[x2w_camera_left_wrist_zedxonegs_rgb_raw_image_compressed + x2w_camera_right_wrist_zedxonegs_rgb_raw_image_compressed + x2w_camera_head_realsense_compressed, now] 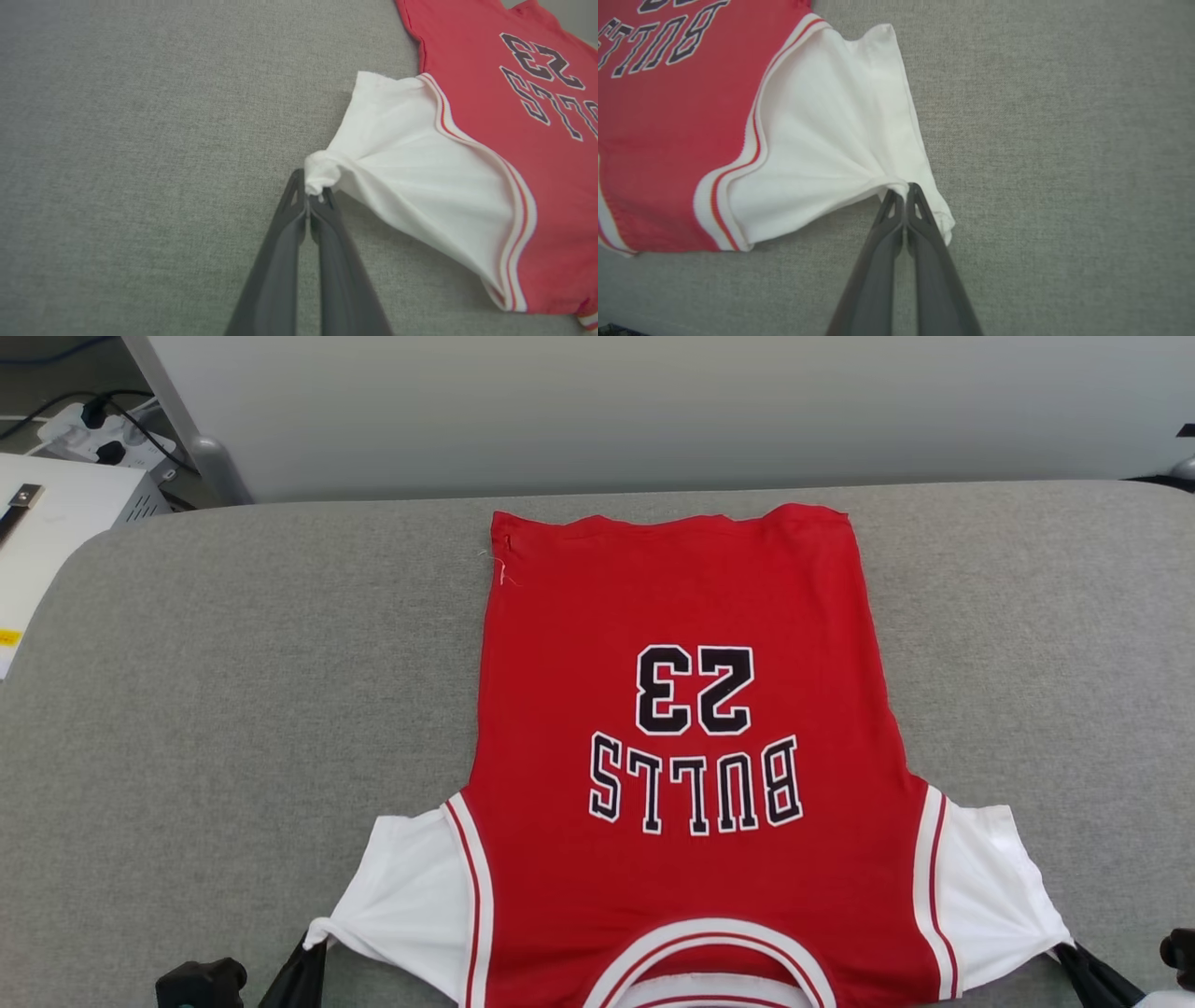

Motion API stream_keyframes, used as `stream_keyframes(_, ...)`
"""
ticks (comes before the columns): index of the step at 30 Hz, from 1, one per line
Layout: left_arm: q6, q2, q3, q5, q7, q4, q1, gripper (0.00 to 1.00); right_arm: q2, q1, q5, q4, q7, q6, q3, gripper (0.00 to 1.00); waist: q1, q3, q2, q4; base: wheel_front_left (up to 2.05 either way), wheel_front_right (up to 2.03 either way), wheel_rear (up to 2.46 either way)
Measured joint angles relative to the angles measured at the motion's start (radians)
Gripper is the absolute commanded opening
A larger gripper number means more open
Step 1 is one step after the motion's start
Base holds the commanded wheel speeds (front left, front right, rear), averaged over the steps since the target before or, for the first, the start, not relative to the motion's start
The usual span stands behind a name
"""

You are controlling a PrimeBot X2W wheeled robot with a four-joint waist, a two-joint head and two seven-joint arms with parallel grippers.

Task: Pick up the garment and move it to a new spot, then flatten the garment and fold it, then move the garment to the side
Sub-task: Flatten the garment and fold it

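**Garment** [672, 616]: a red jersey shirt of soft, finely knit cloth. It is laid flat and face up on the tabletop [233, 691], with the hem toward the far edge and the collar toward the near edge. The black, white-outlined print "BULLS 23" is seen upside down in the head view. The armholes and the curved collar are edged with red-and-white striped ribbing. The hem is slightly wavy, and a loose thread is noted at its left corner.

**Left sleeve** [411, 154]: short, white and smooth. It is drawn outward into radiating creases and gathered to a small knot of cloth at its outer corner.

**Right sleeve** [831, 130]: likewise white, and pulled to a point at its outer edge.

**Tabletop:** covered in grey woven cloth with a coarse, speckled weave. Its far corners are rounded.

**Left tool** [308, 198]: two long dark fingers pressed together, with the bunched corner of the left sleeve pinched at the tips.

**Right tool** [903, 196]: fingers likewise closed, with the edge of the right sleeve clamped between the tips.

**Beyond the tabletop:** a white box [65, 513] and a power strip [93, 434] with black plugs are seen at the far left.
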Motion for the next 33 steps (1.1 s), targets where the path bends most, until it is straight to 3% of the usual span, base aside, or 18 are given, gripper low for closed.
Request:
stream_keyframes(2, 0.0, -0.001, 0.002, 0.03, 0.0, -0.01, 0.0, 0.0, 0.009, 0.001, -0.007, -0.02, 0.025, 0.0, -0.023, 0.5, 0.0, 0.003, 0.0, 0.003, 0.0, 0.0, 0.0)
stream_keyframes(3, 0.0, -0.003, 0.004, 0.042, 0.0, -0.016, 0.0, 0.0, 0.012, 0.001, -0.014, -0.034, 0.034, 0.0, -0.035, 1.0, 0.0, 0.006, 0.0, 0.004, 0.0, 0.0, 0.0)
stream_keyframes(13, 0.008, -0.048, 0.02, 0.122, 0.0, -0.103, -0.042, 0.0, -0.001, -0.073, -0.075, -0.188, 0.102, -0.001, -0.197, 1.0, 0.0, 0.053, 0.0, 0.019, 0.0, 0.0, 0.0)
stream_keyframes(21, 0.016, -0.079, 0.063, 0.213, 0.0, -0.242, -0.097, 0.0, -0.081, -0.345, -0.087, -0.369, 0.225, -0.001, -0.325, 1.0, 0.0001, 0.142, 0.0, 0.05, 0.0, 0.0, 0.0)
stream_keyframes(26, 0.015, -0.122, 0.075, 0.252, 0.0, -0.308, -0.139, 0.0, -0.113, -0.627, -0.057, -0.354, 0.434, -0.001, -0.267, 1.0, 0.0001, 0.222, 0.0, 0.073, 0.0, 0.0, 0.0)
stream_keyframes(33, -0.024, -0.184, 0.085, 0.3, 0.0, -0.34, -0.193, 0.0, -0.124, -1.002, 0.012, -0.116, 0.899, -0.001, -0.137, 1.0, 0.0002, 0.342, 0.0, 0.116, 0.0, 0.0, 0.0)
